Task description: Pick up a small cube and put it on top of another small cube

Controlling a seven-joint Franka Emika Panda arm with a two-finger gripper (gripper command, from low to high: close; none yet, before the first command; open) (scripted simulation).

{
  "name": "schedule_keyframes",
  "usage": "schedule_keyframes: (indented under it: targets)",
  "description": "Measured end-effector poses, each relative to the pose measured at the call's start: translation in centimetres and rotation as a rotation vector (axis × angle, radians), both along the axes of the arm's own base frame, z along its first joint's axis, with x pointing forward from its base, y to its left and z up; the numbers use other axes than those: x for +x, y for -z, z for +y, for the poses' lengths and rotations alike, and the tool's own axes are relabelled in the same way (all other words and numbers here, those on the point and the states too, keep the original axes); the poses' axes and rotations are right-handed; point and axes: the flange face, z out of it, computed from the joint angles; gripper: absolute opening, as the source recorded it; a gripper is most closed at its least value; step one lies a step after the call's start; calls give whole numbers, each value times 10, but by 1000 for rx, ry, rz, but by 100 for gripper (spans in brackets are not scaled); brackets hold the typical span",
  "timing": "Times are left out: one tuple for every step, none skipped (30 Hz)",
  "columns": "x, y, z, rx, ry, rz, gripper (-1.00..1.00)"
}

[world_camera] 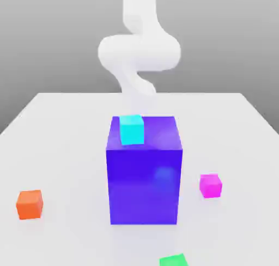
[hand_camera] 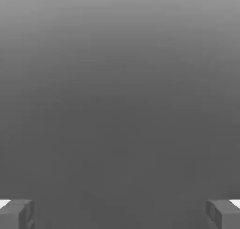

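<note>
in the exterior view, the big blue-purple cube [world_camera: 144, 186] is standing on the white table [world_camera: 65, 145]. a cyan cube [world_camera: 132, 130] is sitting on its top. the small magenta-pink cube [world_camera: 210, 186] is resting on the table, toward the exterior view's right. an orange cube [world_camera: 29, 205] is lying toward the left. in the hand view, the gripper [hand_camera: 120, 215] is holding its two fingers wide apart, with nothing between them.

We see a pale, glossy desk [world_camera: 65, 145] in even light, its far edge straight against a plain grey backdrop [world_camera: 229, 41].
</note>
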Motion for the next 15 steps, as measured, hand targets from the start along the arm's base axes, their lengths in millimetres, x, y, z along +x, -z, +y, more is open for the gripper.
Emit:
schedule_keyframes:
  targets:
    - [11, 25, 12, -34, -66, 34, 0]
    - [20, 49, 25, -66, -132, 66, 0]
    - [27, 74, 38, -98, -198, 98, 0]
    - [32, 99, 51, -130, -264, 128, 0]
    - [36, 124, 63, -161, -331, 157, 0]
    - [37, 149, 76, -192, -399, 185, 0]
    - [37, 174, 89, -222, -468, 213, 0]
    - [34, 198, 101, -252, -536, 239, 0]
    - [31, 222, 112, -280, -604, 265, 0]
    - [25, 246, 123, -309, -672, 290, 0]
    - [18, 268, 132, -336, -740, 314, 0]
    - [10, 291, 142, -364, -810, 338, 0]
    - [1, 313, 150, -390, -879, 360, 0]
    - [-10, 334, 157, -417, -949, 383, 0]
    - [-22, 355, 164, -443, -1019, 405, 0]
